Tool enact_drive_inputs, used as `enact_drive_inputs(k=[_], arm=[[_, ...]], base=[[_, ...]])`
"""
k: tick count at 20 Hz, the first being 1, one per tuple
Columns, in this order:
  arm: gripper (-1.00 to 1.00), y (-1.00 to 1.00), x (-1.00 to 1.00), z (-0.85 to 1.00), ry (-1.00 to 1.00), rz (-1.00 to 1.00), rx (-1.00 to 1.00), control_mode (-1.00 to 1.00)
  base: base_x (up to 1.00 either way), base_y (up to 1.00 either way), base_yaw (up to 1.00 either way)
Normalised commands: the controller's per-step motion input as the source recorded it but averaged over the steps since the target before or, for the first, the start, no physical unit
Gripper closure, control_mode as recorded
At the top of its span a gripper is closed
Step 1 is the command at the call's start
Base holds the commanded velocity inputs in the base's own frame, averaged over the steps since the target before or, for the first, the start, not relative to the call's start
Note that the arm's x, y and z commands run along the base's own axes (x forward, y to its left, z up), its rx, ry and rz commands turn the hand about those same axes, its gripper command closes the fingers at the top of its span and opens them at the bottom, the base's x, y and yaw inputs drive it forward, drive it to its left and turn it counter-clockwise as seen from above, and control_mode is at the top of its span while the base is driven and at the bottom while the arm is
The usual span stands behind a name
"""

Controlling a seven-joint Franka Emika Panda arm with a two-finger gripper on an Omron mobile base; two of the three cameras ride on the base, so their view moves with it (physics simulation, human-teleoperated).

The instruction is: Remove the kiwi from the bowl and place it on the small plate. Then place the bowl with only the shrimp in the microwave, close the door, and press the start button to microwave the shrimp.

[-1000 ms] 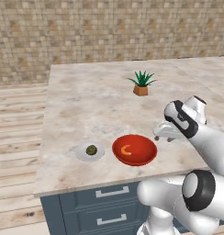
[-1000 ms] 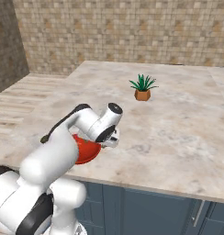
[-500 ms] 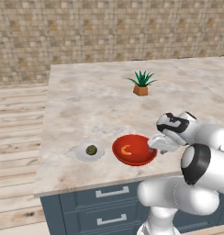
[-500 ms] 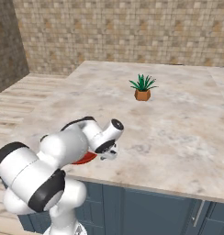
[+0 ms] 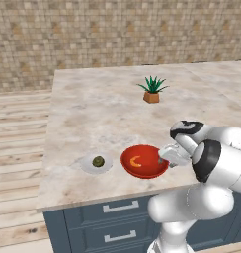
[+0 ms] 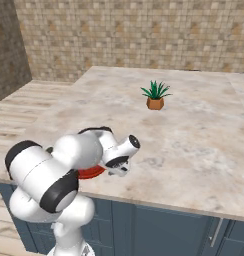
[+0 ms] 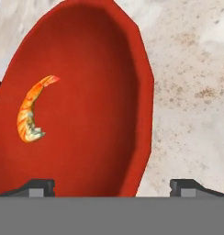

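Already the kiwi (image 5: 98, 161) is seen resting on the small plate (image 5: 88, 165), near the front edge of the counter (image 5: 93, 113) toward its left corner, so the first step is judged done. Just beside the plate, to its right, the bowl (image 5: 142, 161) is set near the same front edge, and only the shrimp (image 5: 136, 161) is left in it, lying off-centre on the red floor (image 7: 33, 110). The gripper (image 7: 111, 186) is brought low against the bowl's right rim, jaws spread wide and nothing held; in the hand view one dark tip is placed inside the bowl wall and the other outside over the bare counter, so the rim is straddled, presumably so that a pinch on the wall can be made for lifting. Whether the tips are touching the rim cannot be told. The shrimp is kept well apart from the straddled section, so it is unlikely to be caught by a closing finger. In the right base view the bowl (image 6: 91, 172) is mostly hidden behind the arm. Open room is left across the middle and back of the counter; a small potted plant (image 5: 151, 90) is stood well apart toward the back edge, out of any lift path. The front edge is close to the bowl, so a tilt when lifted could spill the shrimp off the counter.
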Motion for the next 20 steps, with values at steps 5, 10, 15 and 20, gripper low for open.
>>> enact_drive_inputs(k=[5,10,15,20], arm=[[1.0,0.2,0.08,-0.19,0.03,-0.05,0.03,-1.0],[1.0,0.06,0.0,-0.06,0.05,0.0,0.0,-1.0],[1.0,0.05,-0.07,0.29,-0.07,0.0,0.0,-1.0],[1.0,0.09,-0.21,0.61,-0.12,-0.02,0.0,-1.0]], base=[[0.0,0.0,0.0],[0.0,0.0,0.0],[0.0,0.0,0.0],[0.0,0.0,0.0]])
